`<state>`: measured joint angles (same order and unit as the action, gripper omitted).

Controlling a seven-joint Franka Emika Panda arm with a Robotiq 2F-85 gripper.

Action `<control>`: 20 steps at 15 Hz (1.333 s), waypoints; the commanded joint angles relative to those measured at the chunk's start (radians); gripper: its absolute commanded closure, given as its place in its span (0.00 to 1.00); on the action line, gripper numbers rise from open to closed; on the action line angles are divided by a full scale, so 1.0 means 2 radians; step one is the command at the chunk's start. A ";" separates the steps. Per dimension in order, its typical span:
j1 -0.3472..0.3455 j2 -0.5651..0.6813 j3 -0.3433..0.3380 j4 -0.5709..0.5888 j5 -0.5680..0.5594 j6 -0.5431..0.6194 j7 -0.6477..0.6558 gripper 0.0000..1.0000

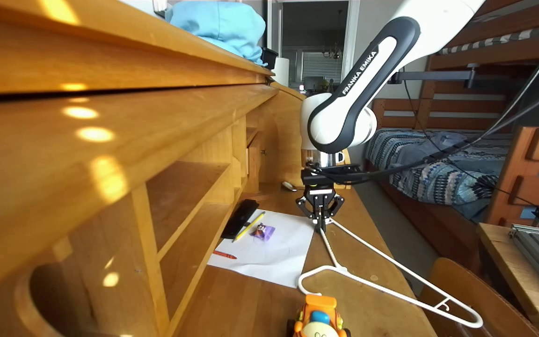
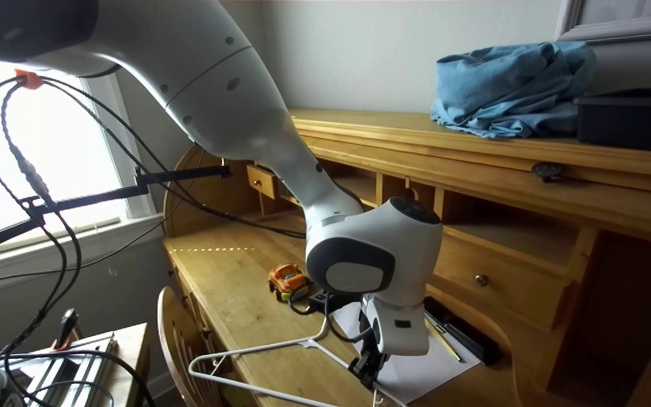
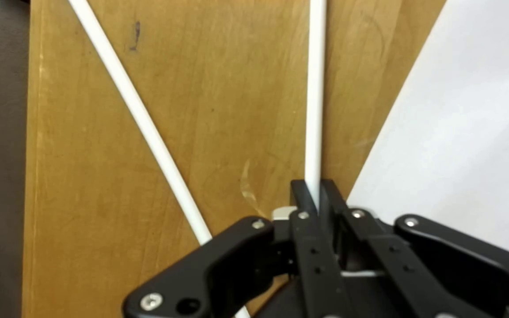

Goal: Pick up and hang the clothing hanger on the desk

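The white clothing hanger (image 1: 382,283) stretches over the front part of the wooden desk (image 1: 251,306), its wide end reaching past the front edge. It also shows in an exterior view (image 2: 269,346) and the wrist view (image 3: 316,97). Its hook lies beside the orange toy truck (image 1: 318,318). My gripper (image 1: 321,226) points down and is shut on one arm of the hanger, close to its far corner. In the wrist view, the fingers (image 3: 315,194) pinch that arm from both sides. The gripper partly hides that corner. I cannot tell if the hanger is raised off the desk.
A white paper sheet (image 1: 283,262) lies next to the gripper, with a yellow pencil (image 1: 249,227), a purple wrapper (image 1: 264,232) and a black case (image 1: 240,218). Cubby shelves (image 2: 506,237) line the back. A chair (image 2: 170,345) stands at the front edge. Blue cloth (image 2: 512,90) lies on top.
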<state>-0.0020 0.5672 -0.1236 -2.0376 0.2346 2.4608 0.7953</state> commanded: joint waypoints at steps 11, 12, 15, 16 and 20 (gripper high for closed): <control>-0.035 -0.074 0.032 -0.055 0.117 0.103 -0.025 0.98; -0.036 -0.079 0.033 -0.061 0.124 0.112 -0.026 0.98; -0.039 -0.093 0.038 -0.077 0.138 0.135 -0.032 0.98; -0.040 -0.097 0.041 -0.081 0.143 0.137 -0.035 0.98; -0.032 -0.085 0.032 -0.067 0.125 0.121 -0.030 0.91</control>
<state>-0.0733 0.3969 -0.0527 -2.1724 0.4825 2.7063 0.7343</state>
